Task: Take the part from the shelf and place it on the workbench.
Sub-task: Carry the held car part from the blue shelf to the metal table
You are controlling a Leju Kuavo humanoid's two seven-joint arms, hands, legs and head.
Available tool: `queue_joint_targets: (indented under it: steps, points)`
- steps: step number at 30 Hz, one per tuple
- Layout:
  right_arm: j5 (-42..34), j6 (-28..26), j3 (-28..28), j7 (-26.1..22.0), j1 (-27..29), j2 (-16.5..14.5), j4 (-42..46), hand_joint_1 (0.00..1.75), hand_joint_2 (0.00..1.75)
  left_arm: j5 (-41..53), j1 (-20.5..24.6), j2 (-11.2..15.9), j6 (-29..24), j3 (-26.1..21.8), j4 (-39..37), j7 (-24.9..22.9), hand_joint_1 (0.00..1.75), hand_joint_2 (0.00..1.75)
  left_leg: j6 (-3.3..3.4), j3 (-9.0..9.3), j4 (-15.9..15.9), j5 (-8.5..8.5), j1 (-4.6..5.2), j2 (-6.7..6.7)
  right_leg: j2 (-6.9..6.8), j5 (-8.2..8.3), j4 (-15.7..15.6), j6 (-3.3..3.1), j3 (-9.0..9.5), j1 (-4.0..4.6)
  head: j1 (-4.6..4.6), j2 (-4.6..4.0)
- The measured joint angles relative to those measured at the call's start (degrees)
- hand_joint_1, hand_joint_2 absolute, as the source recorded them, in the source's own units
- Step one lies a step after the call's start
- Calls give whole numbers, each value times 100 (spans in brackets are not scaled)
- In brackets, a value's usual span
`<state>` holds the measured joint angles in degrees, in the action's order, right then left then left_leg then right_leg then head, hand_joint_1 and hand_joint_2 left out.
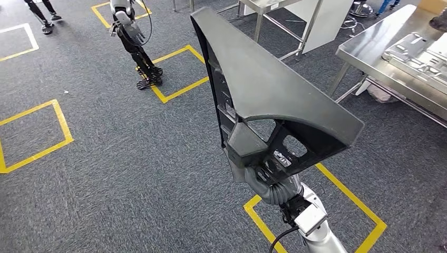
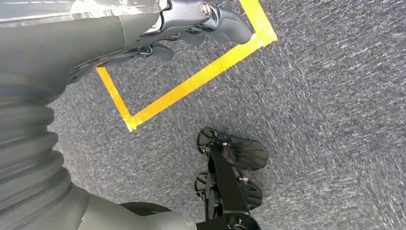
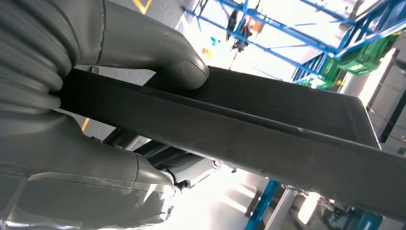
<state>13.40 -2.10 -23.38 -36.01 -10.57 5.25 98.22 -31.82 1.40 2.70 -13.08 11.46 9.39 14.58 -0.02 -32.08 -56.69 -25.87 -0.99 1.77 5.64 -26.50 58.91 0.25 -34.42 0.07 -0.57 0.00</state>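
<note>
Head view showing the right robot hand (image 1: pixel 274 182) clamping the dark part (image 1: pixel 269 89) at its near end, long axis reaching far-left. Lying far right, the steel counter (image 1: pixel 369 50). Left robot hand (image 2: pixel 191 28) hanging loosely curled, holding nothing.

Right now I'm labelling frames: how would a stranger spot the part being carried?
Start at the steel workbench at the right, then look toward the middle: the right hand grips a dark part aloft. Unlike the silvery panels, it is matte black and wedge-shaped.
</note>
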Motion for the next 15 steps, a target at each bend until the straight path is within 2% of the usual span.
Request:
queue_joint_targets:
  steps: [1,2,3,4,5,6,7,9,10,11,13,14,15]
  points:
    - [17,-16,18,1,-12,5,7,175,175,1,-3,-15,-10,2,-1,0,0,175,32,11,31,13,-11,-74,-161,-137,231,23,-115,6,-19,0]
    - [57,-51,33,2,-17,12,9,175,175,1,-7,-15,-28,2,-1,-1,0,175,53,17,44,14,-4,-141,-336,-315,573,43,-286,-2,-40,0]
    - [122,-108,46,6,-7,22,10,175,175,0,-12,-16,-43,3,-2,0,0,175,64,17,47,9,0,-209,-442,-499,984,67,-494,-19,-56,0]
    - [198,-176,60,13,27,37,12,175,175,-1,-15,-17,-44,3,-2,2,0,175,66,18,45,2,4,-275,-484,-616,1329,91,-671,-37,-57,0]
    - [273,-245,77,22,80,61,20,175,175,-2,-15,-17,-35,3,-2,5,0,175,64,23,43,-8,5,-339,-502,-636,1510,112,-769,-56,-59,0]
    - [331,-300,97,31,141,94,37,175,175,-1,-13,-19,-14,4,-2,9,0,175,57,32,39,-21,5,-400,-522,-549,1464,127,-751,-73,-59,0]
    - [367,-340,123,36,202,130,69,175,175,5,-11,-22,2,5,-1,14,0,175,45,45,31,-39,5,-457,-573,-366,1165,133,-602,-84,-62,0]
    - [391,-386,173,30,282,191,165,175,175,27,-8,-35,-17,11,-1,37,0,175,-2,79,4,-88,22,-563,-807,-13,327,109,-168,-66,-62,0]
    - [387,-398,191,21,305,208,219,175,175,37,-6,-40,-38,14,-1,61,0,175,-35,94,-8,-113,35,-610,-896,77,33,82,-24,-47,-56,0]
    - [379,-405,203,12,326,221,267,175,175,43,-2,-43,-55,15,-1,90,0,175,-70,107,-16,-134,49,-659,-938,95,-100,51,37,-26,-52,0]
    - [365,-408,224,2,386,244,344,175,175,43,16,-43,-60,15,1,131,0,175,-140,144,-9,-164,55,-765,-832,84,-129,-16,32,-8,-43,0]
    - [357,-408,237,1,425,256,383,175,175,42,28,-43,-52,14,1,137,0,175,-175,160,-26,-196,45,-751,-771,90,-143,-49,44,-16,-44,0]
    - [343,-407,249,-1,454,267,424,175,175,41,32,-44,-43,15,1,138,0,175,-204,144,-110,-271,33,-669,-713,99,-161,-85,59,-30,-36,0]
